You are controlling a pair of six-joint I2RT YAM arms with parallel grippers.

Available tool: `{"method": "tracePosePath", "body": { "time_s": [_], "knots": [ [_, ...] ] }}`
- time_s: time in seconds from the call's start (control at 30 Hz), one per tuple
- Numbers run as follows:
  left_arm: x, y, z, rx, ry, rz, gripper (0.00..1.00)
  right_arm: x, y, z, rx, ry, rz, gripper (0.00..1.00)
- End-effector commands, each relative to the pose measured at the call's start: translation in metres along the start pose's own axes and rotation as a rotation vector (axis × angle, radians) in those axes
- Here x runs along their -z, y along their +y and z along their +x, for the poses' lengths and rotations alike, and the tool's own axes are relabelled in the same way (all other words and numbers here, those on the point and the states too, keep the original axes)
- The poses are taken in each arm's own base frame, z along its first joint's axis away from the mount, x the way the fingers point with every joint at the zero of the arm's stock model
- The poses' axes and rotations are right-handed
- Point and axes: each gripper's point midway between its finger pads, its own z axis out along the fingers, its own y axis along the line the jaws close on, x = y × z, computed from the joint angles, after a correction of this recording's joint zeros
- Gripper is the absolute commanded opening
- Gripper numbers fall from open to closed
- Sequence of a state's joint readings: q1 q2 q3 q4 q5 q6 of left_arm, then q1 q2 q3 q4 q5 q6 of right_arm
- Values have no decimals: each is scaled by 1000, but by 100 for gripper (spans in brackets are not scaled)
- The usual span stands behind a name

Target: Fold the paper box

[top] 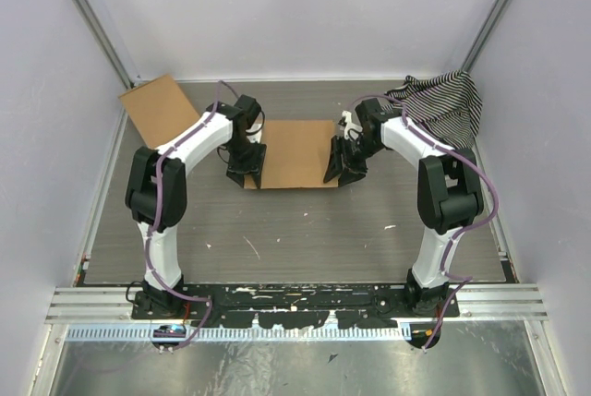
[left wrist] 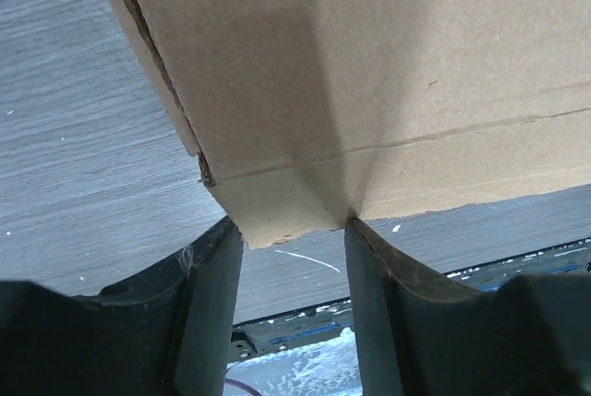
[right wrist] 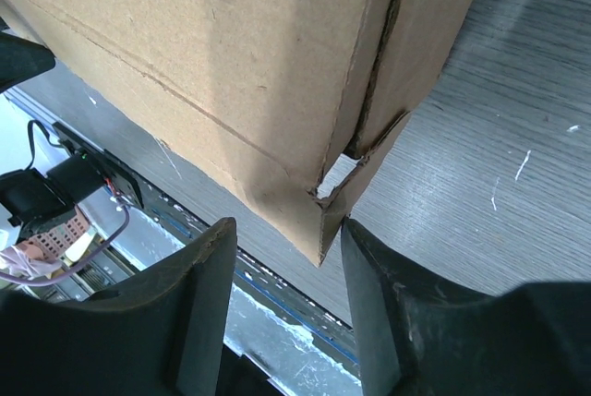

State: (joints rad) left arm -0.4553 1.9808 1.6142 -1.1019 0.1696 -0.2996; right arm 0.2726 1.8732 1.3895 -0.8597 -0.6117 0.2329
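desk (top: 305, 230): grey woodgrain
box (top: 295, 151): desk centre, slightly toward 12 o'clock, between both arms
cloth (top: 448, 105): striped, bunched in 1 o'clock corner
card (top: 157, 105): plain brown, 11 o'clock corner, well apart from box
left end effector (top: 249, 170): box's 9 o'clock edge, jaws wide, corner at tips, unclamped
right end effector (top: 340, 167): box's 3 o'clock edge, jaws wide, corner between tips, unclamped

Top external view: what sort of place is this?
Likely a lab robot cell: bare pale walls box in a wood-grain table, two arms are bolted to an aluminium rail at its near edge, and the paper box, a cardboard sheet and a striped cloth sit on it.
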Motion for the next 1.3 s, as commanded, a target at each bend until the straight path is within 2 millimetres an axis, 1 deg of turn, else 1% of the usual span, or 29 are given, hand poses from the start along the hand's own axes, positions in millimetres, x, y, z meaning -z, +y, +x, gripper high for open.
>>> {"method": "tracePosePath", "body": {
  "time_s": [0.0, 0.13, 0.23, 0.37, 0.47, 0.63, 0.83, 0.93, 1.03, 1.27],
  "knots": [
    [-9, -4, -2, 6, 7, 38, 53, -1, 7, -3, 33, -12, -36, 53],
    [-3, -4, -2, 11, 4, 43, 53, 6, 17, 1, 31, -8, -69, 50],
    [6, -6, -5, 15, -14, 56, 53, 14, 23, 4, 35, -7, -83, 50],
    [17, -11, -8, 22, -23, 80, 53, 15, 27, 11, 28, 24, -109, 50],
    [22, -14, -9, 22, -24, 96, 53, 15, 29, 16, 12, 40, -121, 50],
    [24, -14, -7, 25, -14, 109, 53, 19, 35, 21, -6, 40, -146, 50],
    [23, -12, -3, 23, 5, 114, 53, 21, 37, 23, -16, 36, -155, 51],
    [27, -12, -3, 26, 2, 122, 52, 25, 41, 21, -9, 21, -156, 51],
    [31, -11, -4, 33, 0, 132, 52, 30, 40, 19, 8, 8, -133, 51],
    [38, -7, -5, 32, 5, 130, 52, 32, 40, 22, 13, 4, -126, 50]
  ]
}}
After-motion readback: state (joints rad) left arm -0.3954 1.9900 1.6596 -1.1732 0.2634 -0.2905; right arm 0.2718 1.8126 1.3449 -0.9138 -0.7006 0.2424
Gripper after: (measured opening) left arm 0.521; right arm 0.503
